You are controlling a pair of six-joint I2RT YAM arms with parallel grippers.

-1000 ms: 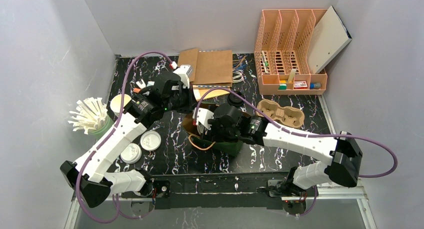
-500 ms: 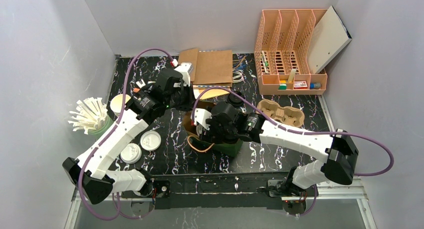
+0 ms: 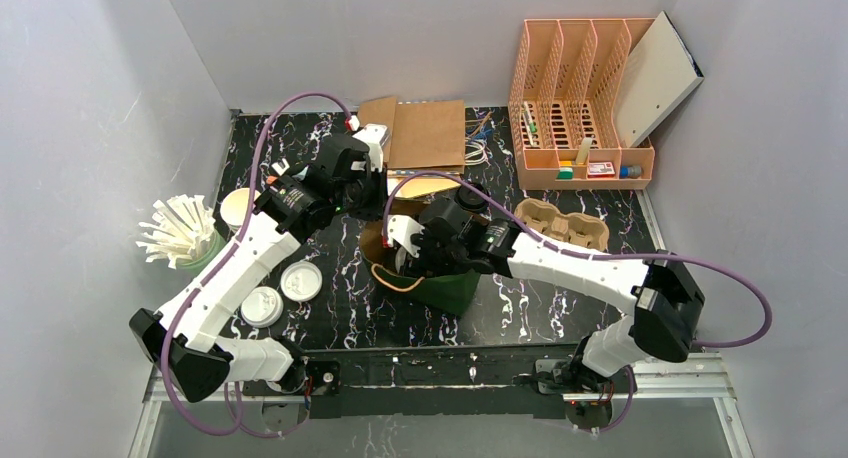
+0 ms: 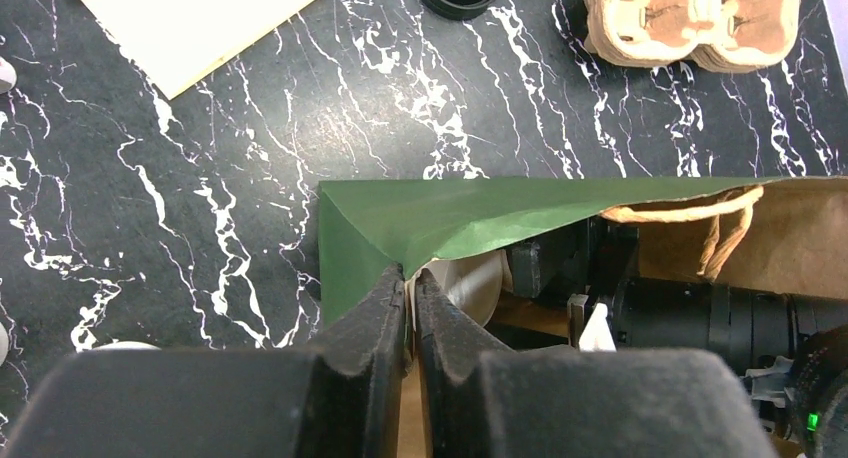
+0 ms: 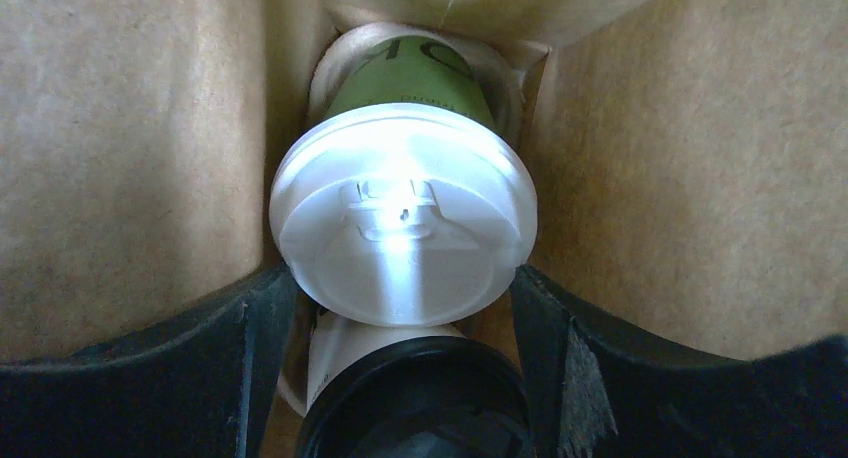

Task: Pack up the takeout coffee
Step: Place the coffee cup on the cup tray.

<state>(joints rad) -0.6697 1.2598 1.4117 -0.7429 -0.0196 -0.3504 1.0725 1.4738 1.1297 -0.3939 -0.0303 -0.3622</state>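
A green paper bag [image 3: 447,291] with a brown inside stands mid-table, its mouth toward the back left. My left gripper [image 4: 410,275] is shut on the bag's green rim [image 4: 450,213] and holds the mouth apart. My right gripper [image 5: 400,273] reaches inside the bag; the top view hides its fingers. They stand wide and press both sides of a green cup [image 5: 410,73] under its white lid [image 5: 400,228]. A white cup with a black lid [image 5: 415,403] sits right beside it, nearer the camera.
A pulp cup carrier [image 3: 562,228] lies right of the bag, with a loose black lid [image 3: 470,196] behind it. White lids [image 3: 300,280] and a holder of white straws [image 3: 182,233] are at the left. Flat brown bags [image 3: 425,133] and an orange rack [image 3: 580,108] stand at the back.
The left gripper has drawn the bag's rim a little toward the back left. The right arm has followed, going further into the bag, and the bag has shifted with them.
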